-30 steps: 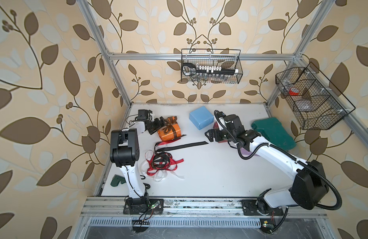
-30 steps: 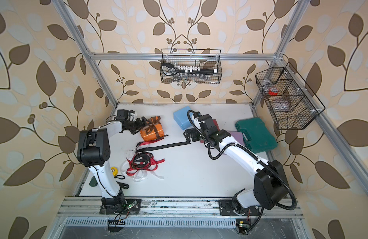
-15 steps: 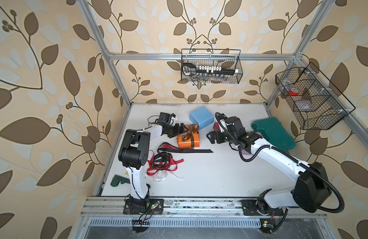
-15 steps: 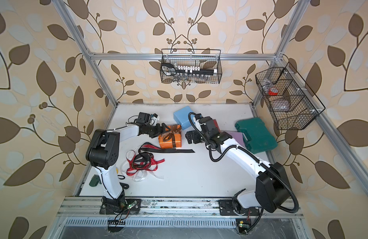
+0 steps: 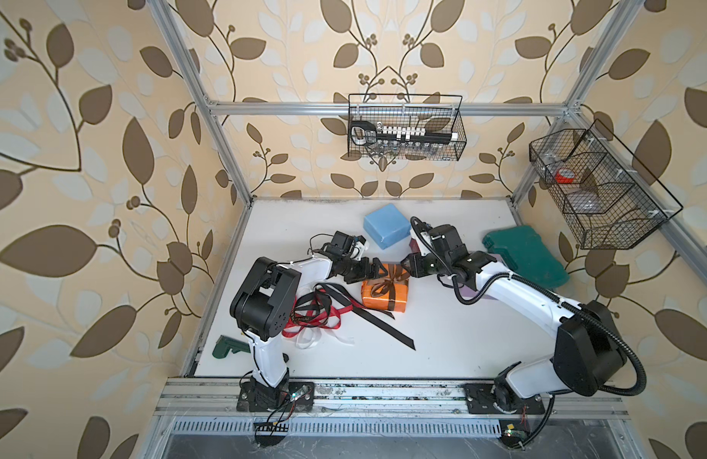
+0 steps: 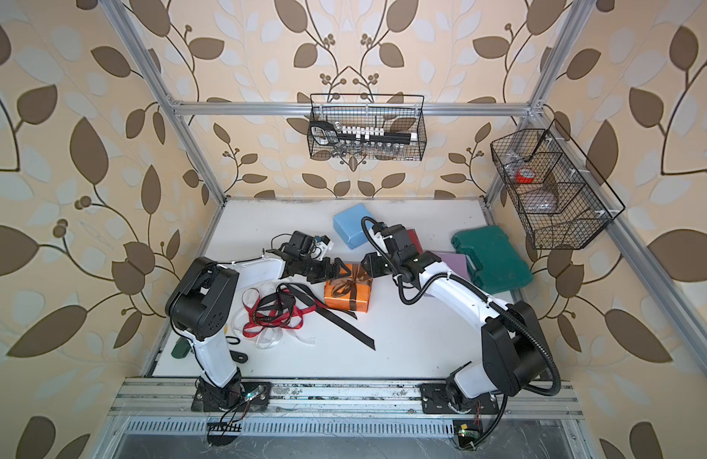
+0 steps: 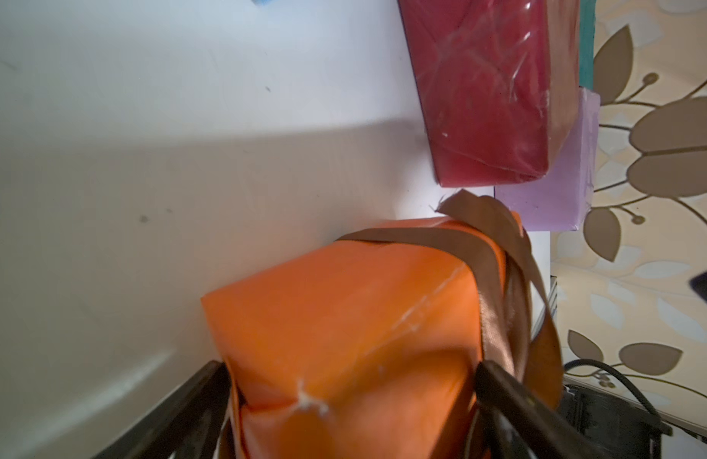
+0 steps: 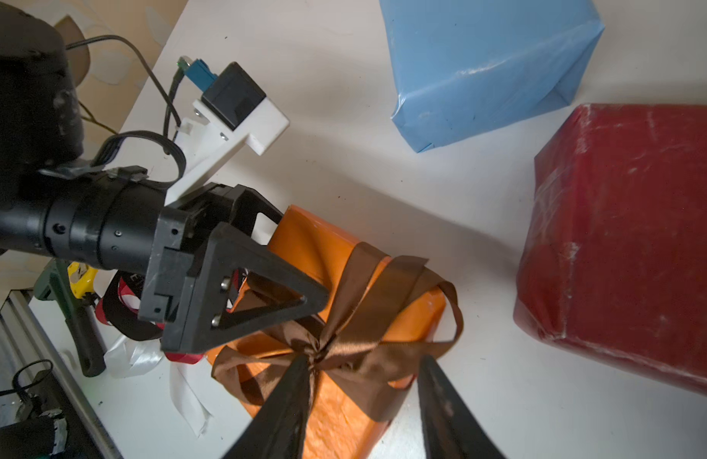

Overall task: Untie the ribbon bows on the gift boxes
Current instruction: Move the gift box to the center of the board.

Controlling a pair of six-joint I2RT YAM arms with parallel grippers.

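**Orange paper-wrapped gift box** (image 5: 373, 300), near the middle of the white worktop (image 5: 443, 337). It is bound crosswise by a brown satin ribbon, and the bow (image 8: 328, 349) sits tied on the top face with both loops intact.

**Hands.**
- The left hand (image 5: 377, 273) reaches in from the left edge with its jaws wide. Its black fingers (image 7: 193, 401) flank two opposite sides of the orange box. The wrist view is too close to show whether they press on the paper.
- The right hand (image 8: 363, 357) reaches in from the right edge with its jaws partly apart. Its fingers (image 8: 292, 397) are by the far right corner of the orange box, still short of the knot and with no loop in the gap.

**Other boxes.**
- The light blue wrapped box (image 5: 385, 230) stands towards the far edge, apart from both hands.
- The dark red wrapped box (image 8: 622, 238) and the lilac wrapped box (image 7: 550, 190) lie close together. They sit between the orange box and the dark green plastic case (image 5: 530, 258) at the right edge, and the right arm largely hides them in both top views.

**Loose ribbons.** A tangled heap lies towards the left edge, just beside the orange box.
- The red satin ribbon (image 5: 332, 324) and the white ribbon (image 5: 306, 341) lie within the heap.
- The black ribbon (image 5: 383, 328) with white lettering has one tail stretched flat towards the front edge.
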